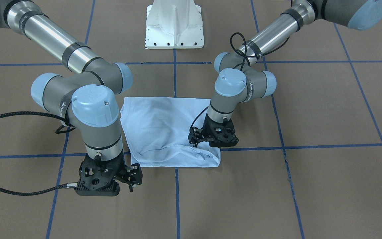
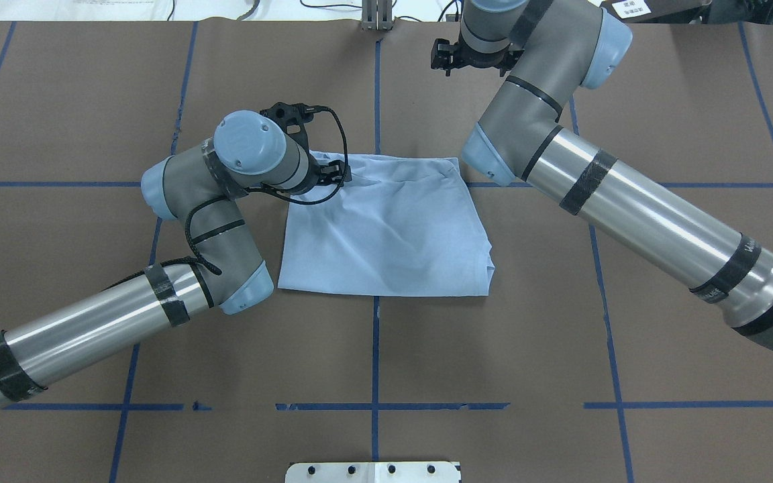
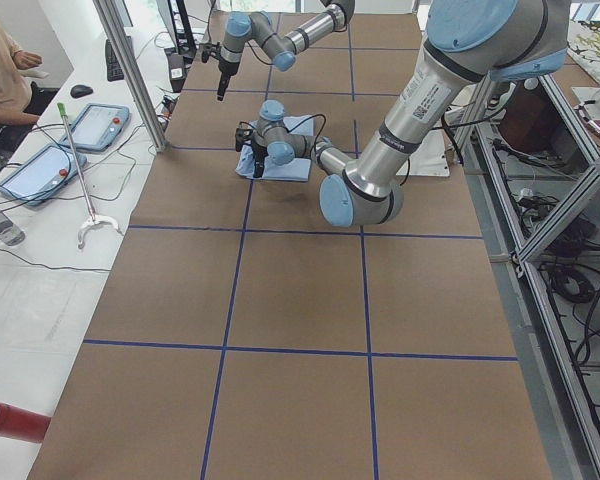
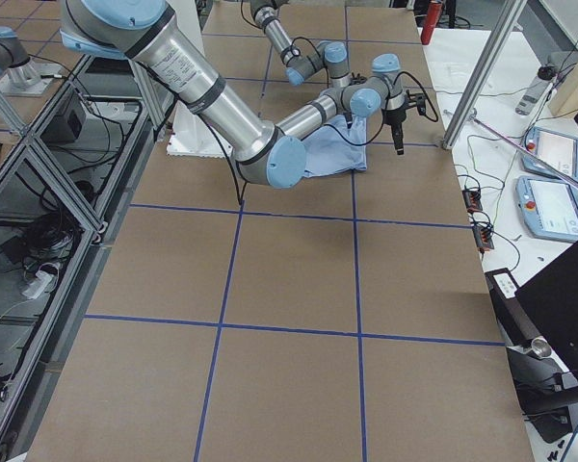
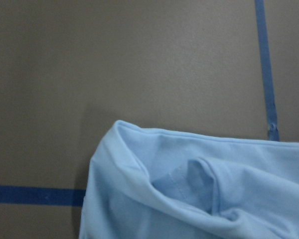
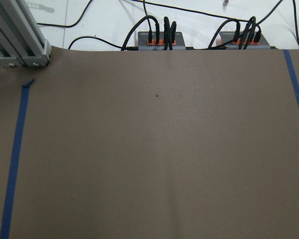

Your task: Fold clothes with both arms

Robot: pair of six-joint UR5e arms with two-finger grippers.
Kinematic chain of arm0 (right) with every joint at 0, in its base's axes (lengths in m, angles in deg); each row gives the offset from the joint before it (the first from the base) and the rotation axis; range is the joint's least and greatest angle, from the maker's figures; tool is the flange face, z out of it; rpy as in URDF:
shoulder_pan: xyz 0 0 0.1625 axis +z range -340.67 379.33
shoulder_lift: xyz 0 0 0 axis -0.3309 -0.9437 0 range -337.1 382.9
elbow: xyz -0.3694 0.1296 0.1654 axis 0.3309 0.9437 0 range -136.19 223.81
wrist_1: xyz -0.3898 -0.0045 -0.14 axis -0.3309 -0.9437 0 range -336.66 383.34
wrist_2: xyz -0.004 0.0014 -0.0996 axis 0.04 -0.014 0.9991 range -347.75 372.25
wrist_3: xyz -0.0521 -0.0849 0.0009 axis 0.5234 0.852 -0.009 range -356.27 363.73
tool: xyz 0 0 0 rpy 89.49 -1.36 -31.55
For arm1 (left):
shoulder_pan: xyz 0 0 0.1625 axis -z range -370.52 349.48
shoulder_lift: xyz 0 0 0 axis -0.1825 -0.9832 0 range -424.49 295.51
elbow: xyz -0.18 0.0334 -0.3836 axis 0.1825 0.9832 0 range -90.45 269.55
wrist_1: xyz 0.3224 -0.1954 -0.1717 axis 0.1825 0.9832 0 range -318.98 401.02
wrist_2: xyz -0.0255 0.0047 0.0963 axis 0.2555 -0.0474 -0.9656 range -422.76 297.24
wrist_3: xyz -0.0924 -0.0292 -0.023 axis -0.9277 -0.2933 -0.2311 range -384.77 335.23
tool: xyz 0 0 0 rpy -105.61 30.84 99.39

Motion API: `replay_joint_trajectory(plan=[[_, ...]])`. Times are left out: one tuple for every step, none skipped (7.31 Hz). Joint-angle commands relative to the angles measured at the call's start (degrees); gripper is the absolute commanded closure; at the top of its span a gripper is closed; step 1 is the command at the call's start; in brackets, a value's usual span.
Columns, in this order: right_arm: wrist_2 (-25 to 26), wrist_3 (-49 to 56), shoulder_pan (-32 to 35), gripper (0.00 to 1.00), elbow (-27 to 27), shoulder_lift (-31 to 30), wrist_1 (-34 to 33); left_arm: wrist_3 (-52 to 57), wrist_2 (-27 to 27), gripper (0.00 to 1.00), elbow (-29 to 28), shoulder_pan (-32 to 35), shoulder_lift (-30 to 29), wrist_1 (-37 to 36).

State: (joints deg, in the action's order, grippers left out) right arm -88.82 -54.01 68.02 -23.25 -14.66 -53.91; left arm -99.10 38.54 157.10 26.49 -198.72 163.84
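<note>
The light blue T-shirt [image 1: 164, 129] lies folded into a rough rectangle at the table's middle [image 2: 386, 228]; its logo and neck label are hidden. My left gripper [image 1: 194, 139] hangs low over the shirt's far left corner [image 2: 333, 176], jaws apart, and no cloth looks pinched. The left wrist view shows that bunched corner [image 5: 189, 189] lying on the table. My right gripper [image 1: 134, 177] is raised past the shirt's far right corner [image 2: 447, 59]. It looks open and empty. The right wrist view shows bare table with a metal post, cables and power strips beyond it.
The brown table cover [image 2: 561, 349] carries a grid of blue tape lines. The white pedestal base [image 1: 174, 26] stands at the robot's side. A metal post [image 3: 130, 70], tablets and a seated person [image 3: 0, 70] are along the operators' edge.
</note>
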Motion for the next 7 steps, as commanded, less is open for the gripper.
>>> replay_joint_trajectory(plan=[[0.0, 0.0, -0.09, 0.0, -0.09, -0.06, 0.0, 0.23, -0.15, 0.0, -2.85, 4.63, -0.06, -0.12], [0.0, 0.0, -0.09, 0.0, -0.09, -0.23, 0.09, 0.5, 0.03, 0.0, -3.2, 6.04, -0.06, -0.12], [0.0, 0.0, -0.18, 0.0, -0.09, -0.23, 0.09, 0.67, 0.03, 0.0, -3.56, 6.58, -0.06, -0.12], [-0.09, -0.09, -0.18, 0.0, -0.09, -0.32, 0.09, 0.67, 0.38, 0.0, -3.38, 6.93, -0.15, -0.03], [-0.18, -0.26, -0.26, 0.0, -0.09, -0.32, 0.0, 0.59, 2.99, 0.0, -3.3, 7.2, -1.11, 0.14], [-1.13, -0.35, -0.27, 0.0, -0.09, -0.32, 0.0, 0.06, 4.67, 0.0, -3.12, 7.11, -2.07, -0.03], [-1.23, -0.35, -0.27, 0.0, -0.09, -0.41, 0.0, -0.29, 4.69, 0.0, -3.21, 7.02, -2.43, -0.12]])
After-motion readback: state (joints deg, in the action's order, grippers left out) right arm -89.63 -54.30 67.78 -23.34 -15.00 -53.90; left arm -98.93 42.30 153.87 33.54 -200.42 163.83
